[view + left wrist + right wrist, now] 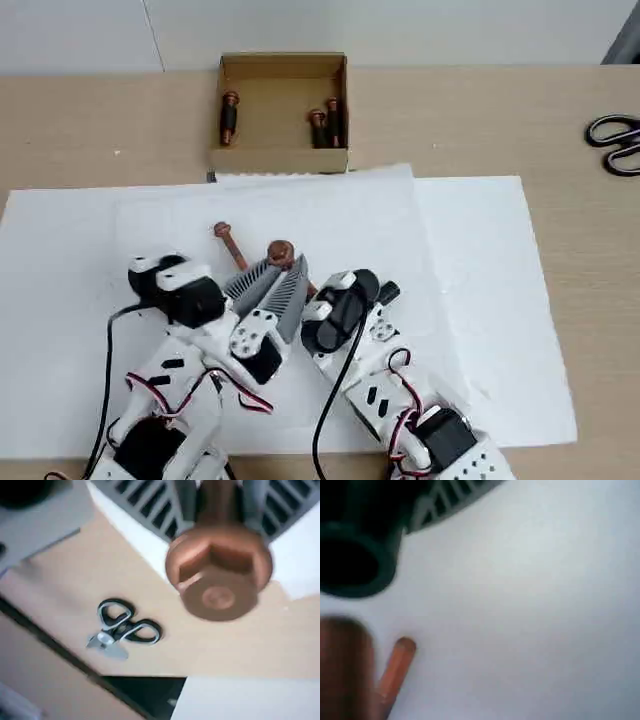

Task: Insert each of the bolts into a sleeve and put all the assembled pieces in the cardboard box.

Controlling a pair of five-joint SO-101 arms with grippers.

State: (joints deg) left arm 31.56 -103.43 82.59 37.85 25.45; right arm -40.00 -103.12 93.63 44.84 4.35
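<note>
My left gripper (278, 268) pinches a bolt (220, 572) at mid-frame, below the box (283, 160).
Open paper (480, 300) lies to the right and upper left, and scissors (615, 143) sit at the desk's (100, 120) right edge. The bolt's head juts toward the box, its shank back inside my grip. A loose bolt (231, 246) lies just left, head upper left, shank slanting lower right. My right gripper (322, 292) crowds alongside, a sleeve (350, 565) by it. I cannot tell its grip.

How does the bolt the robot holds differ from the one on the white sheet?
The held bolt is clamped between the fingers of the left gripper; the loose bolt lies untouched on the white sheet. The held bolt shows its head and the end of its shank past the fingers; the loose bolt shows its whole length. Both are copper-coloured.
</note>
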